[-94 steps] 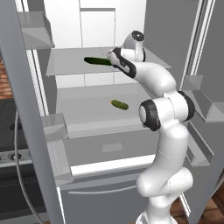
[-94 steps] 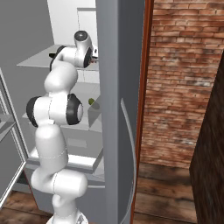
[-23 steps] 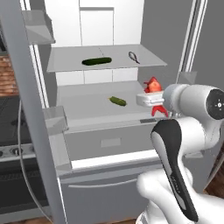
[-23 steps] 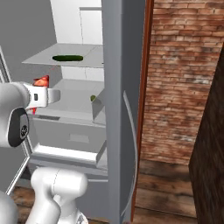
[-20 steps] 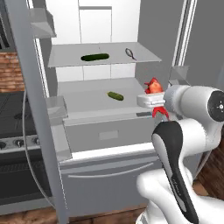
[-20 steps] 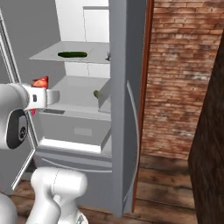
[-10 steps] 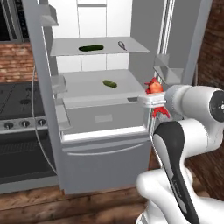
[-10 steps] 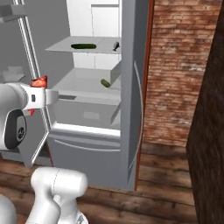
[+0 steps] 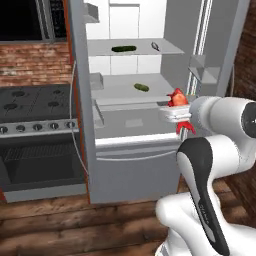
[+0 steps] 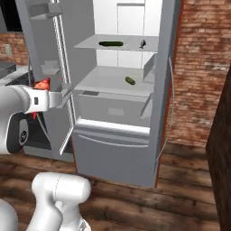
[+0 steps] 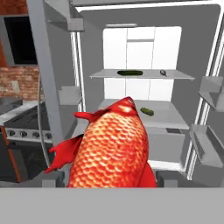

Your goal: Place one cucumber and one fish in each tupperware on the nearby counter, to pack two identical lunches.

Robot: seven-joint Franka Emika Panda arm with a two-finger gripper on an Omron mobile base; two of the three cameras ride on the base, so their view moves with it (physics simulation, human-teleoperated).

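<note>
Gas stove (image 9: pixel 35 107) sits left of the hand, black and matte. Gripper (image 9: pixel 179 111) is clamped across a red fish (image 11: pixel 114 148), jaws wide around its body. Fish looks scaly, glossy, probably slick and tapered; mid-body hold seems right. Ahead in the open fridge (image 10: pixel 118 113): long cucumber (image 11: pixel 129 72) on the upper shelf, short cucumber (image 11: pixel 147 111) below, both smooth and prone to roll.

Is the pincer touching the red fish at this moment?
Touching. In the left base view the red fish sits clamped in the pincer; the hand view shows it rising straight from the pincer.
</note>
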